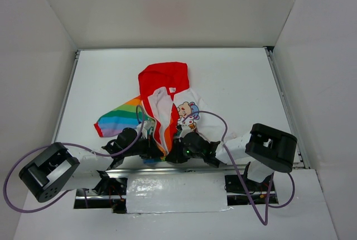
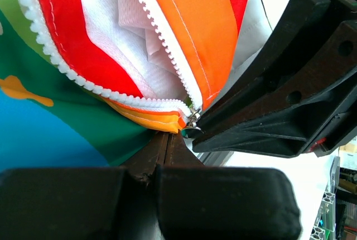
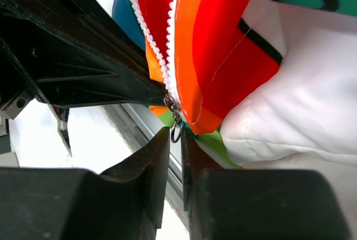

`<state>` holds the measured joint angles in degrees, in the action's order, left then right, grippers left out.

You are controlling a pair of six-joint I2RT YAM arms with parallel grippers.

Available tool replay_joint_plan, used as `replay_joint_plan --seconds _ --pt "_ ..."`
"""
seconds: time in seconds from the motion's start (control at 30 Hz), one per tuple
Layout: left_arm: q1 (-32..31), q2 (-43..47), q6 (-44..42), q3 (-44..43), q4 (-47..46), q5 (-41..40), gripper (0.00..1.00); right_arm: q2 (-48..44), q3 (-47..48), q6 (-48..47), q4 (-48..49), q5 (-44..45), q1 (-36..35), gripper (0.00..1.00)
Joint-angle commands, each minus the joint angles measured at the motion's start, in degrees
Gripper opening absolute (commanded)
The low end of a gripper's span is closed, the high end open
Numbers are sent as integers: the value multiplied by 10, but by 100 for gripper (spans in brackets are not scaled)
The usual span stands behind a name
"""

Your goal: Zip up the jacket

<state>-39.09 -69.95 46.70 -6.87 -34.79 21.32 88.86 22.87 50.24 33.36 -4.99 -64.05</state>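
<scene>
A small hooded jacket point(image 1: 163, 103) lies on the white counter point(image 1: 240, 84), with its red hood at 12 o'clock, a rainbow-striped sleeve point(image 1: 117, 118) toward 9 and a cartoon bear print point(image 1: 187, 111) toward 3. Its white-toothed zipper point(image 2: 162, 44) is open. At the hem, at 6 o'clock, my left claw point(image 2: 166, 142) is clamped on the orange edge. My right claw point(image 3: 175, 153) is nearly closed at the metal pull ring point(image 3: 175, 134); I cannot tell whether it has a grip.
</scene>
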Motion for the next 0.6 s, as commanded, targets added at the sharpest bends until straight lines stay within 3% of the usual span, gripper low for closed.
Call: replay_joint_plan --seconds 0.0,0.1,0.33,0.57 --pt "-5 -1 -6 -17 -34 9 0 5 -2 8 22 0 -6 20" --pt "-5 1 -7 -17 -30 7 0 5 -2 12 23 -1 -7 19" --pt "-5 -1 -6 -16 -37 8 0 -4 -4 18 16 3 -8 1" --pt "-6 -4 -4 -15 -41 9 0 -5 -2 28 6 16 -6 0"
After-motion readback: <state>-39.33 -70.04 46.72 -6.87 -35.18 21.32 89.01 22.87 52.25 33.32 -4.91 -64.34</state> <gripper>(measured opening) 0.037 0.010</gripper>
